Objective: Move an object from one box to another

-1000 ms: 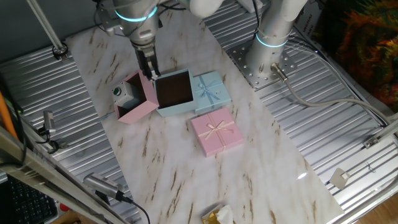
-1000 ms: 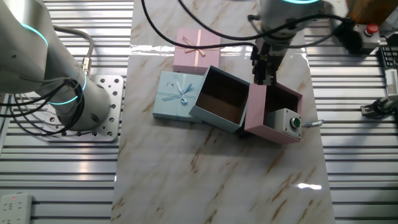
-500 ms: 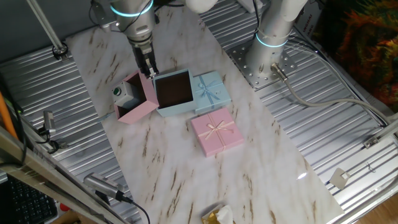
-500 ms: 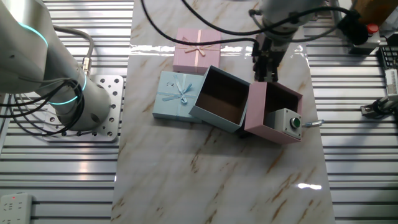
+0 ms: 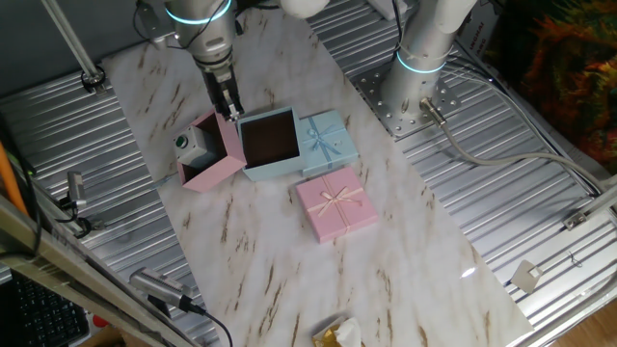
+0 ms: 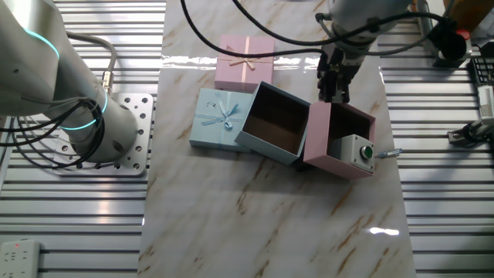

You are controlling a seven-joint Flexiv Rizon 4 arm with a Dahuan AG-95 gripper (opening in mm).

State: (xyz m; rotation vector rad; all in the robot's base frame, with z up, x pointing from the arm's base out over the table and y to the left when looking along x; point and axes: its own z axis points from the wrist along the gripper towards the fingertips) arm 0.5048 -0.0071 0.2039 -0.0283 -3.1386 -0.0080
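The small white object (image 6: pixel 355 150) with its dark green round part (image 6: pixel 368 153) sits in a corner of the pink box (image 6: pixel 320 131). This box stands tilted against the light blue box (image 6: pixel 248 139), which holds nothing. In the one fixed view the object (image 5: pixel 190 146) shows at the left of the pink box (image 5: pixel 217 166), away from the blue box (image 5: pixel 258 166). My gripper (image 6: pixel 333 94) hangs just above the pink box's far rim, with the fingers close together and nothing between them. It also shows in the one fixed view (image 5: pixel 230 109).
A light blue lid with a bow (image 6: pixel 218 117) lies against the blue box. A pink lid with a cream bow (image 6: pixel 243 60) lies behind it. The arm's base (image 5: pixel 416 82) stands on the metal plate beside the marble board. Something gold (image 5: pixel 337 334) lies at the board's near edge.
My gripper has risen a little and drawn slightly away from the pink box's rim. The boxes, lids and object have not moved.
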